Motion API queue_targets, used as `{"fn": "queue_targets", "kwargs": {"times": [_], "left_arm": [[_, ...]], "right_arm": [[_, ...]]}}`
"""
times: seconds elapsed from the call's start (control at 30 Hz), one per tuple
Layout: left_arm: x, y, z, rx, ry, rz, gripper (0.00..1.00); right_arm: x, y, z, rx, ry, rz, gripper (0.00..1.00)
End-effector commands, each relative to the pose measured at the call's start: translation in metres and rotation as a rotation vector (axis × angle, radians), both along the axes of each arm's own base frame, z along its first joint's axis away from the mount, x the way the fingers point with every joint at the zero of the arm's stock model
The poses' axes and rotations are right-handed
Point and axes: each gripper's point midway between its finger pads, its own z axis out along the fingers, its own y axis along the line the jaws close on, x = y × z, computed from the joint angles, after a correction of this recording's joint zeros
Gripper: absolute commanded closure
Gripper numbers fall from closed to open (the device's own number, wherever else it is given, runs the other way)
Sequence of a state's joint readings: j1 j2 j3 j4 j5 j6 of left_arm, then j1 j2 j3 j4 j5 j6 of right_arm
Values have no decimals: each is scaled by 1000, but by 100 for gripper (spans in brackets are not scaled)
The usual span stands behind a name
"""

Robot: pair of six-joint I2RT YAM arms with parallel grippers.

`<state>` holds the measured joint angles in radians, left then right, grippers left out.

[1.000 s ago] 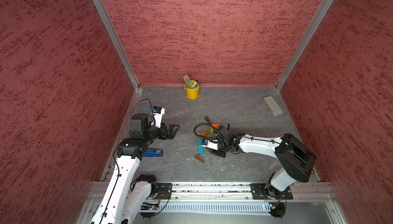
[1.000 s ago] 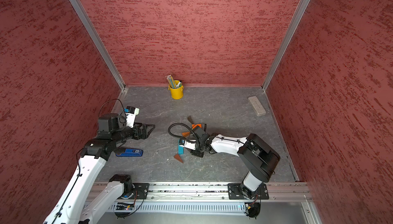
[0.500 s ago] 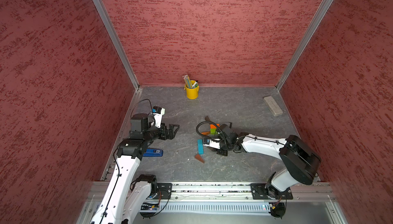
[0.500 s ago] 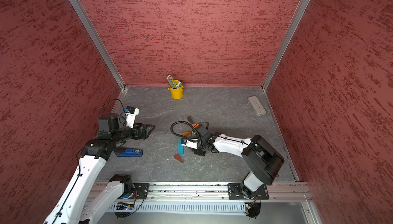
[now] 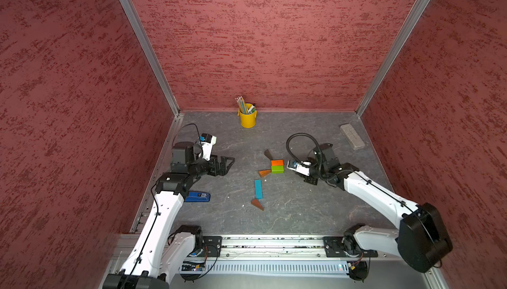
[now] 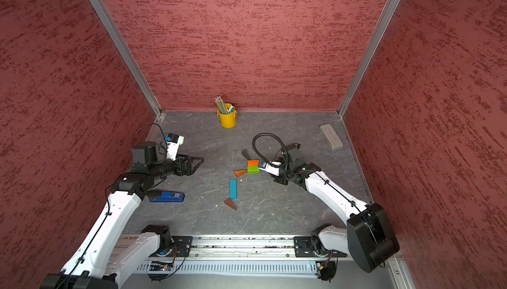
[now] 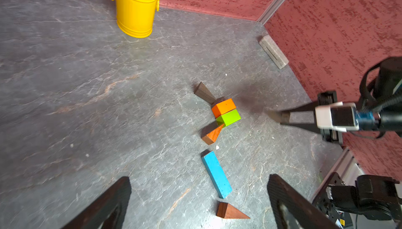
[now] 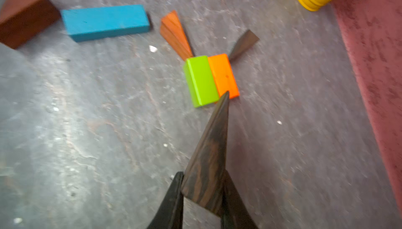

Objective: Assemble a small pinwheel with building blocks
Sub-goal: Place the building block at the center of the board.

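Note:
An orange block (image 5: 277, 162) and a green block (image 5: 277, 169) lie side by side as a square mid-floor. A dark wedge (image 5: 268, 153) touches the orange block's far corner, and a reddish wedge (image 5: 264, 173) touches the green block's left corner. Nearer the front lie a blue bar (image 5: 258, 189) and another reddish wedge (image 5: 257, 204), both loose. My right gripper (image 8: 204, 186) is shut on a second dark wedge (image 8: 208, 147), held just right of the square with its thin tip pointing at the blocks. My left gripper (image 5: 229, 161) hovers open and empty at the left.
A yellow bucket (image 5: 247, 119) of pencils stands at the back wall. A grey block (image 5: 352, 140) lies by the right wall. A blue stapler (image 5: 198, 196) lies under my left arm. Red walls close three sides and a metal rail (image 5: 274, 243) runs along the front.
My right gripper has carried the dark wedge from over the blue bar's area to the right and back, beside the orange-green square. The left arm has moved only slightly.

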<state>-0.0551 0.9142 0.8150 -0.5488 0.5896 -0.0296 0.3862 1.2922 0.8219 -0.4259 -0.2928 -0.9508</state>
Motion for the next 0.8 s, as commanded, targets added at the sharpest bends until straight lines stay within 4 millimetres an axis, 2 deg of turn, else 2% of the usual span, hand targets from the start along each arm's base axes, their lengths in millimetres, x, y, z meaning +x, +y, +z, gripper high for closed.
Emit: {"fn": "queue_targets", "kwargs": {"times": [0.0, 0.13, 0.27, 0.33, 0.4, 0.53, 0.77], "left_arm": [[18, -13, 25, -63, -111, -74, 0], [38, -25, 27, -95, -117, -109, 0], [53, -34, 20, -80, -91, -148, 0], [57, -39, 14, -72, -71, -174, 0], [59, -44, 7, -38, -73, -200, 0], [62, -47, -3, 42, -103, -225, 0], [75, -45, -16, 53, -72, -212, 0]], "right_arm": [[32, -20, 8, -51, -19, 17, 77], [75, -32, -2, -94, -33, 56, 77], [105, -31, -7, -92, -44, 133, 76], [116, -34, -17, -137, -38, 183, 76], [121, -36, -28, -193, -31, 243, 76], [131, -36, -38, -248, -78, 352, 74], [127, -27, -47, -268, -78, 538, 72]]}}
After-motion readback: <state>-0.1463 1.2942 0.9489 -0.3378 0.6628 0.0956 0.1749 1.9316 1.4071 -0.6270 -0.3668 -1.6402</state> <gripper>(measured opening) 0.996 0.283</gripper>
